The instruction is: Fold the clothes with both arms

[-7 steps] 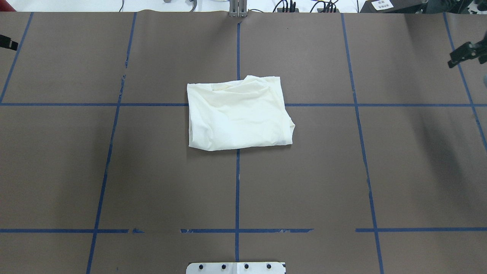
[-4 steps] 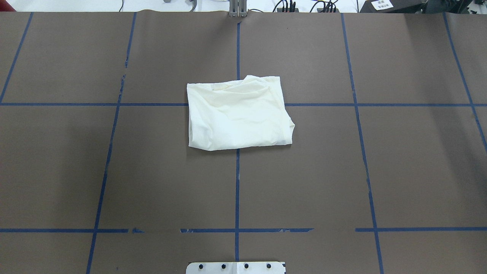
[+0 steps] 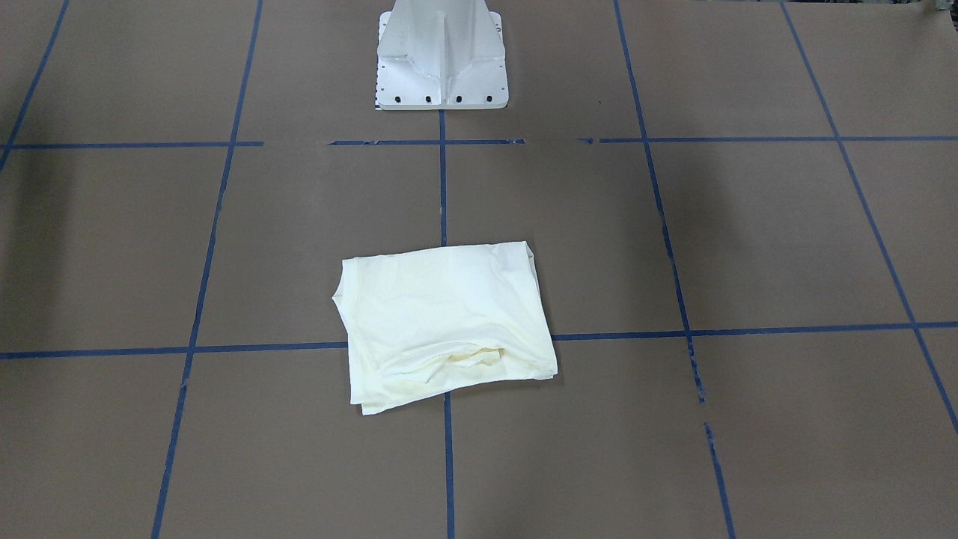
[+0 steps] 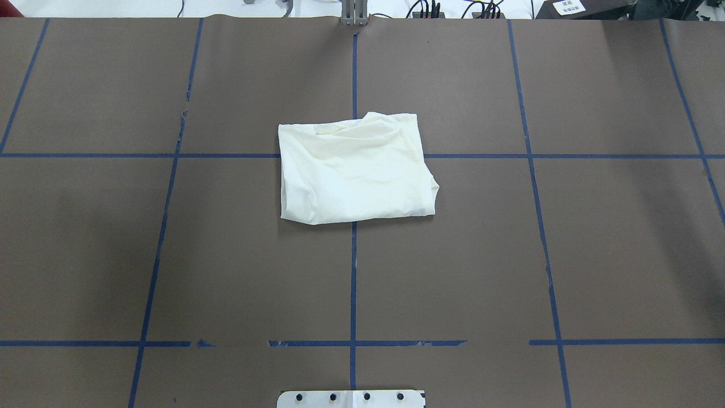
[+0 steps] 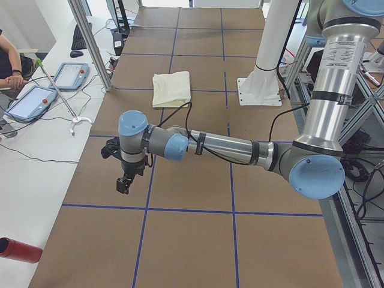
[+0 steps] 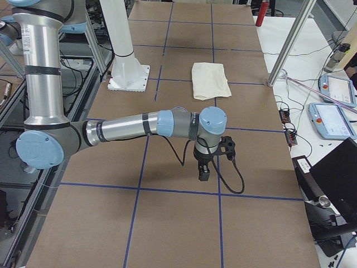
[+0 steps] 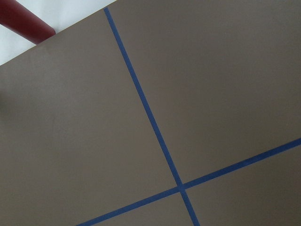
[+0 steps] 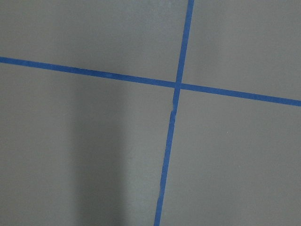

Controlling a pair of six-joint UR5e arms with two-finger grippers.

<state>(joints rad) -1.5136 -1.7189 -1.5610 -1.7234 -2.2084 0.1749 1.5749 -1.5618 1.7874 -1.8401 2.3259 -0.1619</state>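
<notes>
T-shirt lies near the middle of the table, on the crossing of the blue tape lines, forward of my white pedestal. It is a compact, roughly square bundle with the plain cream side up and no print showing. The edge on the operators' side is untidy: an inner layer bulges out at the fold mouth and one corner sticks past the rest. Left arm reaches out toward its end of the table, left claw hanging well above bare paper, well apart from the shirt. Right arm does the same at the other end, right claw pointing down. Neither claw has cloth in it. Only the side cameras catch the claws, so I cannot tell how far either stands open. Both wrist cameras show only brown paper and tape crossings, no fingers; the left one also catches a red cylinder at the table edge. My reading is that the folds are made and this is the stand-off at the end, or a pause before a tidy-up. If I go in again, both arms must travel back to the centre, with one claw pinning the bundle while the other tucks the loose layer, gently, since thin knit slides and unfolds easily. Count: one shirt, two arms, two claws, one pedestal, one red cylinder, two tablets on the side bench, one person partly in view.
</notes>
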